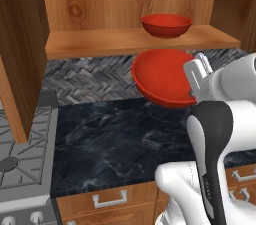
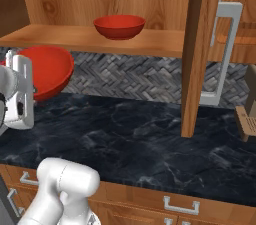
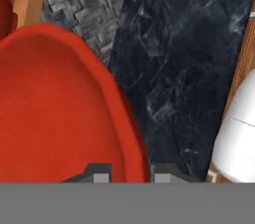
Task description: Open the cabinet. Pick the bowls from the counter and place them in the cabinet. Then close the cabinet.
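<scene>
one red bowl (image 1: pixel 166 25) on cabinet shelf (image 1: pixel 100 42), jaws clamped on second bowl's (image 1: pixel 161 76) rim above counter (image 1: pixel 120 139)

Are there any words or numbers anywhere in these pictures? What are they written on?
None: no words, numbers, labels or signs can be read anywhere.
The red bowl on the shelf and the red bowl in the gripper are plain.
The cabinet, the counter, the stove and its knobs carry no readable marks.
</scene>
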You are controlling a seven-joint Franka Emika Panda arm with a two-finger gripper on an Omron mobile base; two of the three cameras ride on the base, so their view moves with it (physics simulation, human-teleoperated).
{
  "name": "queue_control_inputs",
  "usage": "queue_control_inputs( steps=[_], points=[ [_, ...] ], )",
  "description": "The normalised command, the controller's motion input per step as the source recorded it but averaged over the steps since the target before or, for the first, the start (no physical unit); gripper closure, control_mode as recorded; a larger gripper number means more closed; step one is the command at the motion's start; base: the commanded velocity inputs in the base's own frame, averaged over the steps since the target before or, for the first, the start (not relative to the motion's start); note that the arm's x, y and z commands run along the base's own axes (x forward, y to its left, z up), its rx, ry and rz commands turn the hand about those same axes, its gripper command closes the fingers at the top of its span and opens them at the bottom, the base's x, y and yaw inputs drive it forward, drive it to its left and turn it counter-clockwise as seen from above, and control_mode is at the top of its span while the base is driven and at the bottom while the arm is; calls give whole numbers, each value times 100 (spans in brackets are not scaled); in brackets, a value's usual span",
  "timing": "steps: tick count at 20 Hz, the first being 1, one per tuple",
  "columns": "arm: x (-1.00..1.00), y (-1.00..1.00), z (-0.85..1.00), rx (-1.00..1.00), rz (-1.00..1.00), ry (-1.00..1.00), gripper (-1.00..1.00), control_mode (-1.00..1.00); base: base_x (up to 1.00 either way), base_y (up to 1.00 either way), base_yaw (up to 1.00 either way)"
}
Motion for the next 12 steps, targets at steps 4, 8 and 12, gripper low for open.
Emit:
queue_control_inputs(
  steps=[4,8,12],
  points=[
    [0,0,56,-4,-1,-20,100,-100,0,0,0],
    [0,1,41,-3,0,-12,100,-100,0,0,0],
    [9,10,26,-4,0,-8,100,-100,0,0,0]
  ],
)
